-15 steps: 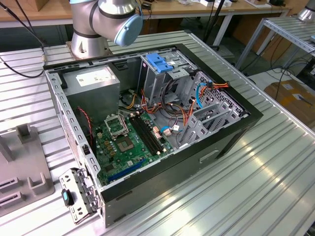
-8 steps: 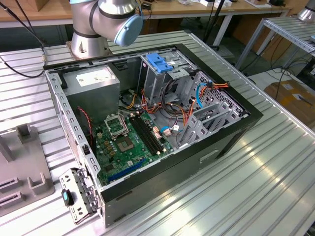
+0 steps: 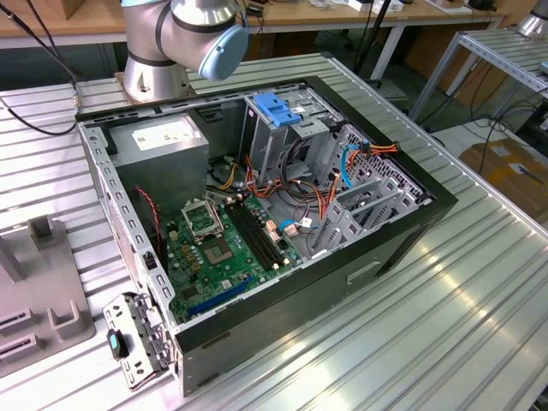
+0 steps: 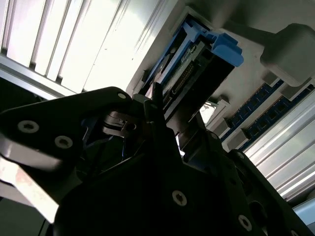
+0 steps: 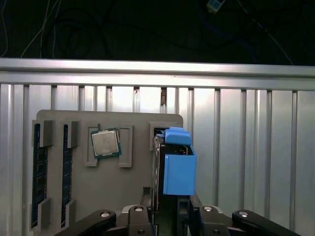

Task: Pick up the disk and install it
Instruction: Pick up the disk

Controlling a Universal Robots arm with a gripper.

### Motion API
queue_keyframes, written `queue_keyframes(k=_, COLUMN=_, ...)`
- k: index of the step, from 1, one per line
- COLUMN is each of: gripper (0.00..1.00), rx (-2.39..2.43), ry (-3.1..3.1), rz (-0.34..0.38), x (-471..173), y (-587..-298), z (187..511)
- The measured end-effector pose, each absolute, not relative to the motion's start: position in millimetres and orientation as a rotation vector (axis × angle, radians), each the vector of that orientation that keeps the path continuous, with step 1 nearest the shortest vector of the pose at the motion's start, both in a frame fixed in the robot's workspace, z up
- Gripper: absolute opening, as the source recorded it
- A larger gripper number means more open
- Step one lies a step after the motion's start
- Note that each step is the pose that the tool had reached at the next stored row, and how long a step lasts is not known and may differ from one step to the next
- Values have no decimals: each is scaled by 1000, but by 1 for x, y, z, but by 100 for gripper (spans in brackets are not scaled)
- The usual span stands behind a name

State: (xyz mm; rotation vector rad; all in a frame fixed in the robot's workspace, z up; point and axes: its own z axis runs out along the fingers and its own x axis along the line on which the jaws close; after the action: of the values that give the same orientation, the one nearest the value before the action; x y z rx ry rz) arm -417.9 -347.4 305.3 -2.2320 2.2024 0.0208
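Gripper (image 5: 171,209) straddles the disk (image 5: 179,172), standing on edge in a slot of the grey fixture tray (image 5: 133,187) near the CPU (image 5: 105,143); clamping cannot be told. For pickup, seat the grip square on the 2 flat faces and lift in line with the slot.

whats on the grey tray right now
In the first wrist view the tray carries a chip, memory sticks in slots, and the disk standing on edge. The claw covers part of the tray and the disk's end nearest it.
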Motion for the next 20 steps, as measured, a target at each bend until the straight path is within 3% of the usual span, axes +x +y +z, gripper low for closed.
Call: queue_keyframes(k=20, gripper=39, rx=-2223, ry=2194, rz=39, x=-418, y=-345, z=307)
